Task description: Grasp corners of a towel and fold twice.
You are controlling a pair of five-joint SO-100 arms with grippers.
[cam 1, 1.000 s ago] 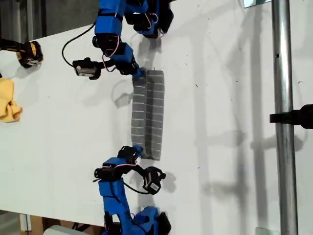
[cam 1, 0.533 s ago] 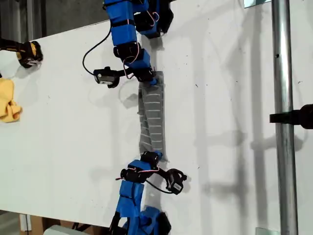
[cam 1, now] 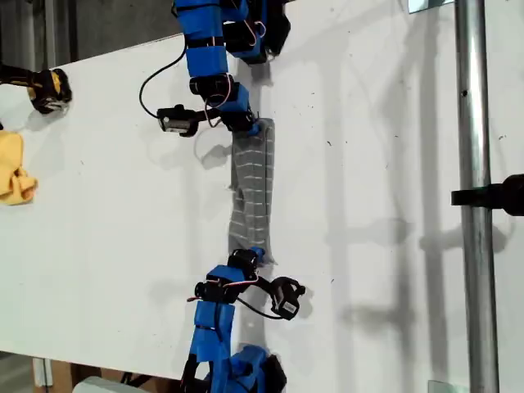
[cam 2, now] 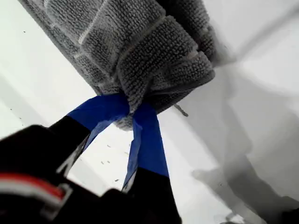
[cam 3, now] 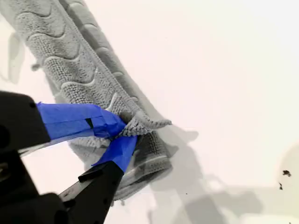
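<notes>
Exterior view: white table (cam 1: 385, 205), metal pole (cam 1: 475, 164) at the view's right, yellow cloth (cam 1: 15, 168) at its left edge. Folded towel (cam 1: 252, 188) lay mid-table between two arms.
First wrist view: my first gripper (cam 2: 131, 112) was clamped on a towel corner (cam 2: 154, 79).
Second wrist view: my second gripper (cam 3: 125, 131) pinched another corner, table bare white.

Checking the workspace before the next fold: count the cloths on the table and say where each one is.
2. The grey striped towel lies mid-table between the two arms; the yellow cloth sits at the exterior view's left edge, partly cut off. More may lie out of frame.
</notes>
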